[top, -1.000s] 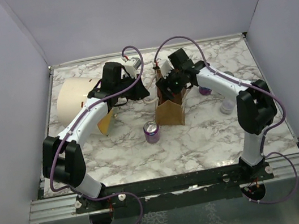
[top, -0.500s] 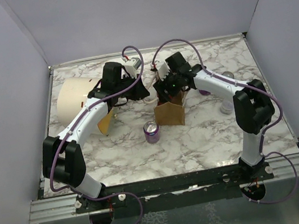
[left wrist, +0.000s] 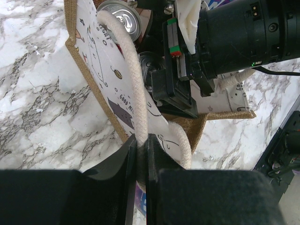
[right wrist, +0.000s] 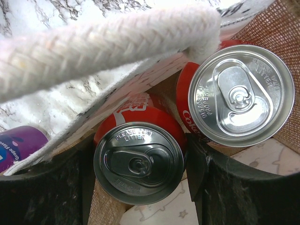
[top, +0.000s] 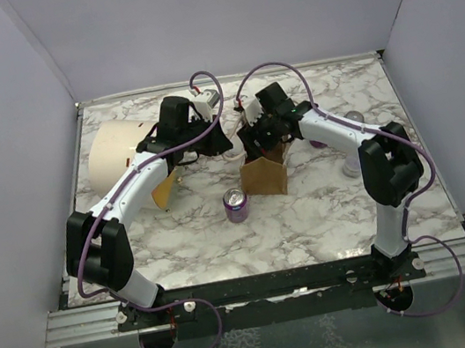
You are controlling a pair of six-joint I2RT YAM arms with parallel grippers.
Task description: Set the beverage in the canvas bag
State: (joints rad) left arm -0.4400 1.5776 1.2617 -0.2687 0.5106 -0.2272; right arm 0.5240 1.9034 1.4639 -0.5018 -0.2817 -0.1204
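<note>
The canvas bag (top: 265, 177) stands mid-table, tan with a pale printed panel (left wrist: 105, 61). My left gripper (top: 230, 146) is shut on its cream rope handle (left wrist: 133, 70), pinched between the jaws (left wrist: 139, 140). My right gripper (top: 260, 136) reaches down into the bag's mouth, its fingers either side of a red soda can (right wrist: 138, 161), shut on it (right wrist: 139, 164). A second red can (right wrist: 241, 96) stands beside it inside the bag. The other handle (right wrist: 103, 47) hangs by my right gripper. A purple can (top: 236, 205) stands on the table just left of the bag's front.
A large cream cylinder (top: 119, 162) with an orange disc end lies at the left behind my left arm. Several small cans or cups (top: 353, 163) stand right of the bag near my right arm. Grey walls enclose the table.
My right gripper has shifted slightly left and down over the bag's mouth with the red can. The left gripper has stayed on the handle.
</note>
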